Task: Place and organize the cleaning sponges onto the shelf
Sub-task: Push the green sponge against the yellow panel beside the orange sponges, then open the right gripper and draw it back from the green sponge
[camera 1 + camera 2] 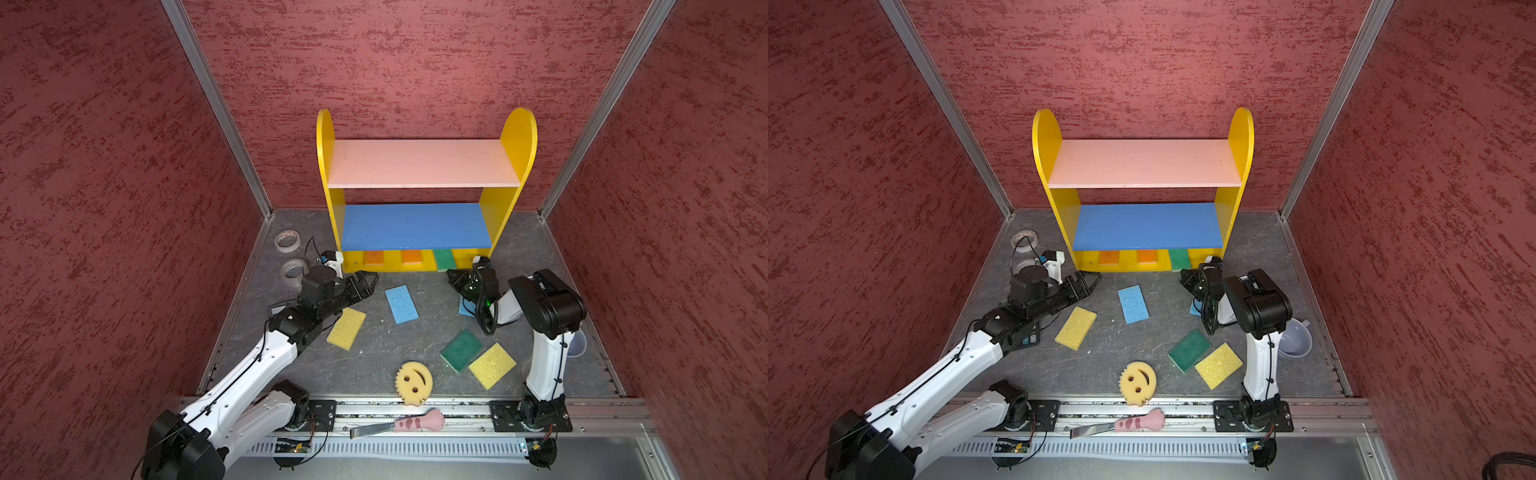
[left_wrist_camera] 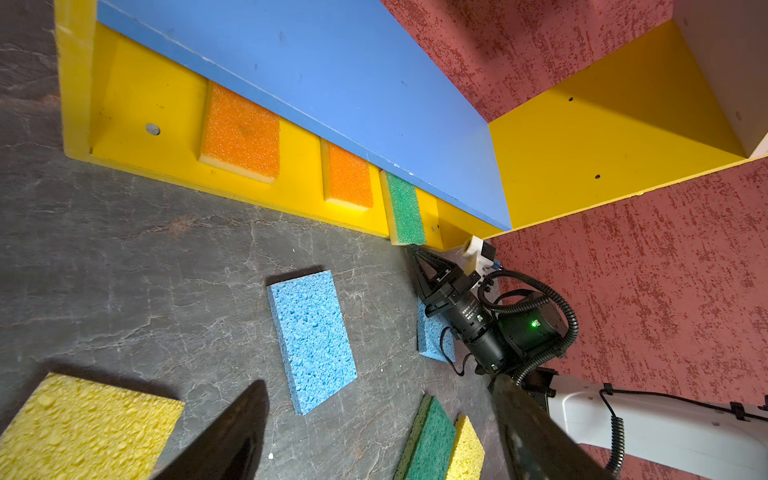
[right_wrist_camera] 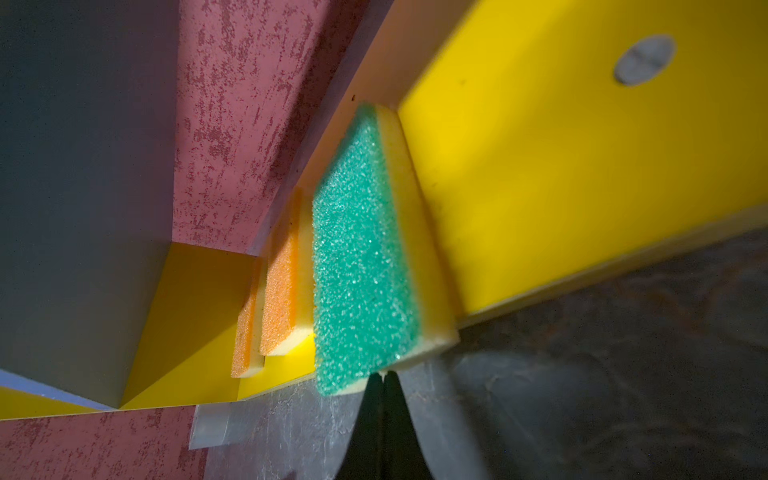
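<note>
Three lie on the shelf's [image 1: 415, 226] base: two orange sponges [image 1: 373, 257] [image 1: 411, 257] and a green sponge [image 1: 444, 258]. My right pincer [image 1: 451, 276] is clenched empty, tips at the green sponge's front edge; my left pincer [image 1: 370, 280] gapes empty.

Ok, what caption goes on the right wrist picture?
Shut right gripper meets the green sponge on the shelf's yellow base, beside two orange sponges.

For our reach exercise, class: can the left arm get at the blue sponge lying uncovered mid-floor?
Likely yes: the open left gripper is close beside the blue sponge, with only bare floor between them.
</note>
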Robot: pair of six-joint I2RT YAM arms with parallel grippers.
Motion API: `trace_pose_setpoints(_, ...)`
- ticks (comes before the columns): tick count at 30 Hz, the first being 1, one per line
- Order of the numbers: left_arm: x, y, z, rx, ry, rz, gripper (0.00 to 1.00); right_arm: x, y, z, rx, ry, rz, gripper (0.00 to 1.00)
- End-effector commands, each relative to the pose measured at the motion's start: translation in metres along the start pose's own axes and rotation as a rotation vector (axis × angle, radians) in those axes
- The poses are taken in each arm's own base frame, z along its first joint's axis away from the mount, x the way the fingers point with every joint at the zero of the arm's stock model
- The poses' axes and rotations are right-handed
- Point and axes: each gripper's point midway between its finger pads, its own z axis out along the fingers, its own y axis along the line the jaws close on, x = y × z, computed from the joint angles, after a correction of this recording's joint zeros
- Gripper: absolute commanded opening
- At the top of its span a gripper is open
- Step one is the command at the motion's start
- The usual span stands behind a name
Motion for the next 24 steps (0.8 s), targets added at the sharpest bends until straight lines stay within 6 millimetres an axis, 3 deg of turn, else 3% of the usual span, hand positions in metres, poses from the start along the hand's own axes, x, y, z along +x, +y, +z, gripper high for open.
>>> trace_pose_setpoints(1,-0.005,-0.007,-0.001,0.018,-0.018,0.006,0.84,0.012,-0.028,0.005,0.091,0.018,0.058,0.00)
trace_pose_setpoints(24,-0.004,-0.006,0.000,0.019,-0.016,0.005,0.84,0.022,-0.028,0.021,0.102,0.034,0.080,0.00)
